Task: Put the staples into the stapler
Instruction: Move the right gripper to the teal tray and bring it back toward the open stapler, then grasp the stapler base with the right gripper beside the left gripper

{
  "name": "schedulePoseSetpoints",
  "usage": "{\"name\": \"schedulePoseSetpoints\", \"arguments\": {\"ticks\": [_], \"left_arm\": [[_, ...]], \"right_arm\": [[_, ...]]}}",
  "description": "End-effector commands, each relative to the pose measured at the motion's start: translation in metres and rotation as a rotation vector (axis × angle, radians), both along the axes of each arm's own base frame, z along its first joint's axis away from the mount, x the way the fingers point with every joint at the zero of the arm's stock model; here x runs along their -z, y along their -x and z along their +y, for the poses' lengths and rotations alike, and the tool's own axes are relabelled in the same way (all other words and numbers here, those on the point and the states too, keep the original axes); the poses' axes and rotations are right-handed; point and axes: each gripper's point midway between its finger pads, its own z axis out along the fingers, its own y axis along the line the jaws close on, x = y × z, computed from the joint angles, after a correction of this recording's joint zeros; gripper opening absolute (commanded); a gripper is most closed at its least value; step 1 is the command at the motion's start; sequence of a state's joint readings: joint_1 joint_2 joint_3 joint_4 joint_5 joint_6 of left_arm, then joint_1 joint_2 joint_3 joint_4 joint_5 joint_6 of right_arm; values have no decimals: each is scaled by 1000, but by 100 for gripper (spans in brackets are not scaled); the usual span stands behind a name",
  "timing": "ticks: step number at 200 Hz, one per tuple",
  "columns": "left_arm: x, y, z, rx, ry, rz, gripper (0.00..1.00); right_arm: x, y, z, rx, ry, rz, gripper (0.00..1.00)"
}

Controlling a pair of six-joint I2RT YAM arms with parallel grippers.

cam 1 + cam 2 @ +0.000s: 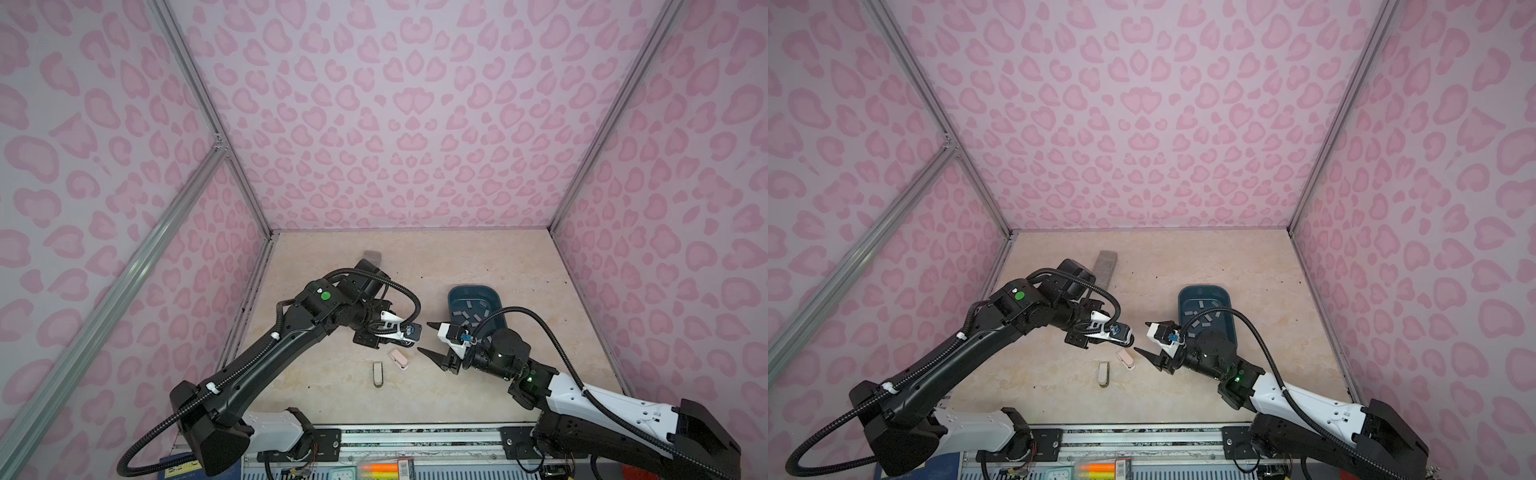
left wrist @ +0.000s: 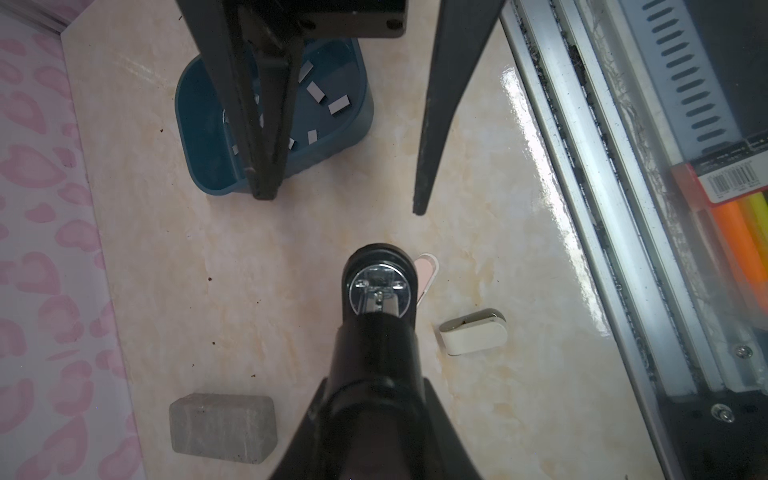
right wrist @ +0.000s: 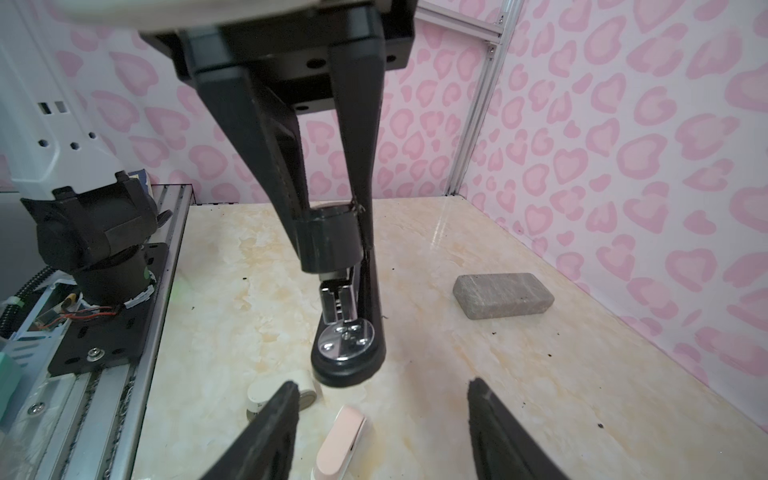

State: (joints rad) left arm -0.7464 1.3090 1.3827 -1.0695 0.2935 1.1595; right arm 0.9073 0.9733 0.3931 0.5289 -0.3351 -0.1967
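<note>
My left gripper [image 3: 332, 245] is shut on the black stapler [image 3: 347, 353], which hangs above the table. Its silver anvil plate [image 2: 376, 286] faces the right gripper, and a metal channel shows above the plate in the right wrist view. My right gripper [image 1: 424, 337] [image 1: 1141, 336] stands open just in front of the stapler's tip, nothing between its fingers [image 3: 286, 399]. The staples [image 1: 469, 316] [image 2: 338, 104] are short grey strips lying loose in a dark blue bin [image 1: 457, 291] behind the right gripper.
A grey speckled block [image 2: 222, 428] [image 3: 503, 295] lies at the back left, partly behind the left arm. A small white stapler [image 1: 378, 374] and a small pink one [image 1: 400, 358] lie on the table below the grippers. A metal rail [image 1: 415, 432] runs along the front edge.
</note>
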Motion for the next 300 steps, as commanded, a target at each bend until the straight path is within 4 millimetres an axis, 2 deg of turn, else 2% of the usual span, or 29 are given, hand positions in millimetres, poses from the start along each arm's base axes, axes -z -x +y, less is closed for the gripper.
{"name": "schedulePoseSetpoints", "arguments": {"ticks": [1, 67, 110, 174, 202, 265, 300], "left_arm": [[-9, 10, -5, 61, 52, 2, 4], [-2, 15, -4, 84, 40, 17, 4], [3, 16, -10, 96, 41, 50, 4], [5, 18, -16, 103, 48, 87, 4], [5, 19, -16, 104, 51, 88, 4], [-7, 33, -15, 144, 111, 94, 4], [-17, 40, -18, 165, 162, 112, 4]], "right_arm": [[0, 6, 7, -41, 14, -24, 60], [9, 12, 29, -70, 79, -34, 50], [4, 14, 33, -71, 50, -40, 44], [5, 6, 38, -44, 36, -14, 35], [5, 7, 40, -51, 32, -14, 27], [11, 0, 39, -22, 47, -16, 23], [11, -2, 41, -10, 35, -6, 28]]}}
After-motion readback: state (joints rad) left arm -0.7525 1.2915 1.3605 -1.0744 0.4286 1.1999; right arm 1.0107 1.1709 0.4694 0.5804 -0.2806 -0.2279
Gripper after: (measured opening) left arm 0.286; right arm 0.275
